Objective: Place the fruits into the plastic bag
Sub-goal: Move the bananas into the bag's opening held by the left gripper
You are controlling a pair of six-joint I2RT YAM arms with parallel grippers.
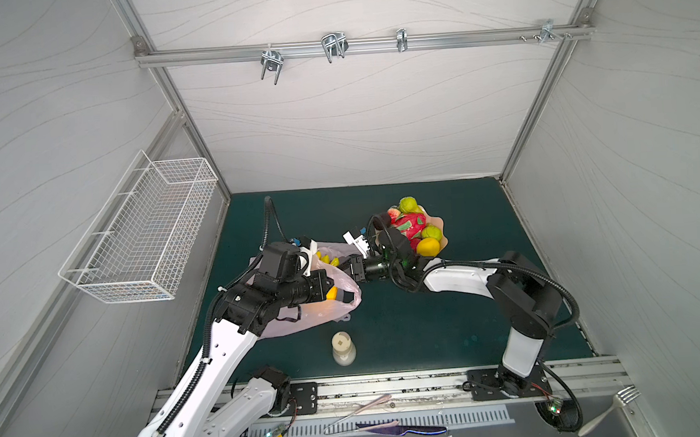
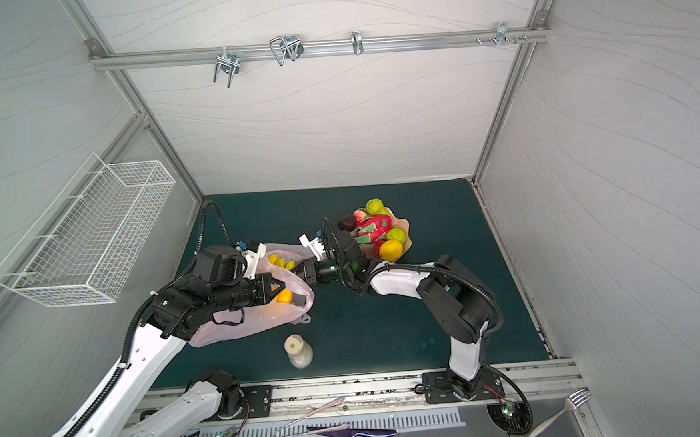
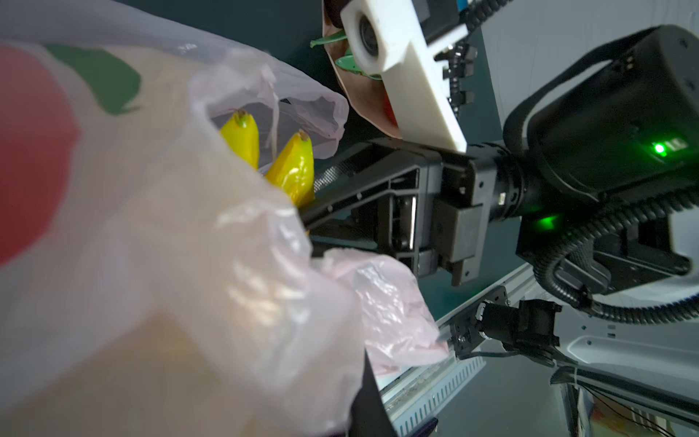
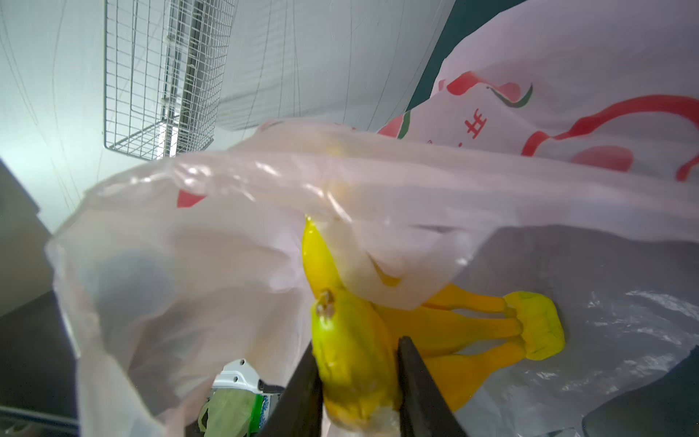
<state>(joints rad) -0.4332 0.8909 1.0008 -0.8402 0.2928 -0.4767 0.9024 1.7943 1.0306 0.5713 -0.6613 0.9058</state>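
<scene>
The pink plastic bag (image 1: 304, 320) (image 2: 254, 317) lies on the dark green mat with its mouth lifted. My left gripper (image 1: 346, 297) is shut on the bag's rim; in the left wrist view the film (image 3: 189, 265) covers most of the jaws. My right gripper (image 4: 359, 346) (image 1: 343, 265) reaches into the bag's mouth, shut on one banana of a yellow bunch (image 4: 355, 363) (image 1: 326, 257) (image 3: 295, 170). More fruits sit heaped on a peach dish (image 1: 439, 227): green pears (image 1: 408, 204), a lemon (image 1: 428, 246), red pieces (image 1: 411, 226) and a dark plum (image 2: 346, 222).
A pale bottle (image 1: 343, 348) stands on the mat just in front of the bag. A white wire basket (image 1: 141, 236) hangs on the left wall. A fork (image 1: 614, 409), a knife (image 1: 398, 429) and thin sticks (image 1: 356, 410) lie beyond the front rail.
</scene>
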